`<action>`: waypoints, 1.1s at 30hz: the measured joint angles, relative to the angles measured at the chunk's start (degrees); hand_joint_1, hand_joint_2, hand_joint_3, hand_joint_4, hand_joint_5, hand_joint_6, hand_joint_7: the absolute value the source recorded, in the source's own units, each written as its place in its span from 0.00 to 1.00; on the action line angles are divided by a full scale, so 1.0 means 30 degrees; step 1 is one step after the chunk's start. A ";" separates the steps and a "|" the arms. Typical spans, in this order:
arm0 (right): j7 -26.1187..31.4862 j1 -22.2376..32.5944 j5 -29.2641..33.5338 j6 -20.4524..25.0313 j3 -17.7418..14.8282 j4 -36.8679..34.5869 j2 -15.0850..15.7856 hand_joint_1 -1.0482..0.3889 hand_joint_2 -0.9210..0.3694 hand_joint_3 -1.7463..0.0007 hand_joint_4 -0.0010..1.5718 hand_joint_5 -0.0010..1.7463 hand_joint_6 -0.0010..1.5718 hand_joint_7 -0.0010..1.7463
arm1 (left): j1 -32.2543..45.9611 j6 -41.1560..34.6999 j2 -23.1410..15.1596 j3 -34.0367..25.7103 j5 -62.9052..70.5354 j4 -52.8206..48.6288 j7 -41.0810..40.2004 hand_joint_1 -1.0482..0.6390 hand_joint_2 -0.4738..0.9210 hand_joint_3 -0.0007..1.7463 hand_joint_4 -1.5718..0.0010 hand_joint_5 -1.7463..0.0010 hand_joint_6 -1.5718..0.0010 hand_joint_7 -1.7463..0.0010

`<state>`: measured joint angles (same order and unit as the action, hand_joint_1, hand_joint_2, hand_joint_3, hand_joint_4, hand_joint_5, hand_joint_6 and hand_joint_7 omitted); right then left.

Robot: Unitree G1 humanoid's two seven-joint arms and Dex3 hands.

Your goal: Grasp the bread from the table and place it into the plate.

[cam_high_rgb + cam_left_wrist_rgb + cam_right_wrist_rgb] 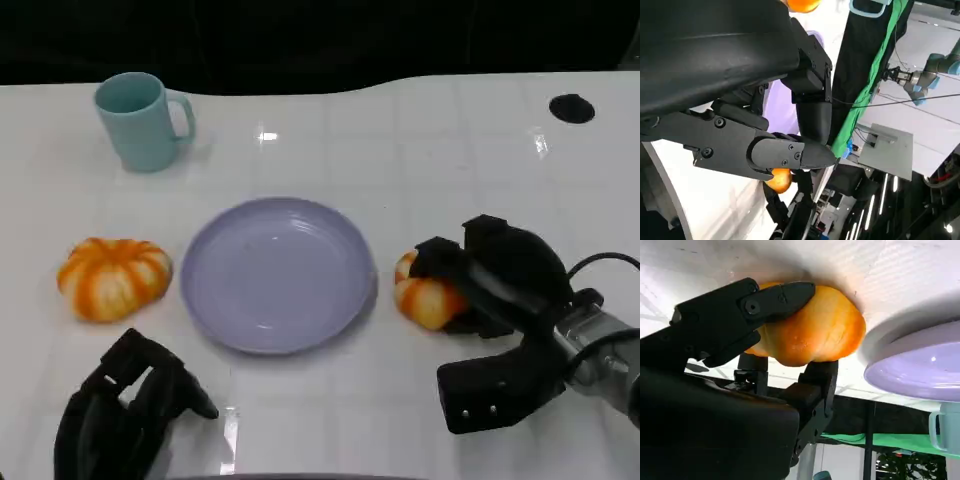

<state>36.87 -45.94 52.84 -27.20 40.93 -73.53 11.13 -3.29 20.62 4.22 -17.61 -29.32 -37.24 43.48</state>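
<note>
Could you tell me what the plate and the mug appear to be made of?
The plate looks like glossy plastic or glazed ceramic: an even lavender surface with small bright glints. The mug looks like matte or satin ceramic, possibly plastic: flat teal colour, thick wall, no sharp highlights.

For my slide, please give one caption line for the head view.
Right hand grips the orange striped bread beside the round lilac plate, still on the white table.
</note>
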 measured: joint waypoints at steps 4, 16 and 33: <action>0.0421 0.0032 -0.0192 -0.0551 -0.0154 0.0021 0.0009 0.60 0.18 0.57 0.36 1.00 0.31 0.90 | -0.0001 -0.0014 0.0001 0.0008 -0.0005 -0.0001 -0.0002 0.29 1.00 0.15 0.59 0.00 0.66 0.14; 0.1484 -0.0833 -0.2279 -0.2573 -0.2323 0.1493 0.0212 0.63 0.07 0.73 0.45 1.00 0.33 0.99 | -0.0005 -0.0163 0.0003 0.0050 0.0009 -0.0002 -0.0014 0.28 1.00 0.15 0.60 0.00 0.67 0.13; -0.0550 -0.2978 -0.2161 -0.2815 -0.1870 0.2178 -0.3463 0.60 0.17 0.63 0.51 1.00 0.36 1.00 | -0.0019 -0.0140 0.0031 0.0185 0.0071 -0.0003 -0.0266 0.28 1.00 0.14 0.60 0.00 0.67 0.14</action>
<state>35.22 -54.87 46.36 -35.65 35.32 -66.99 0.74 -3.35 20.20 4.32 -17.06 -29.11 -37.25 42.69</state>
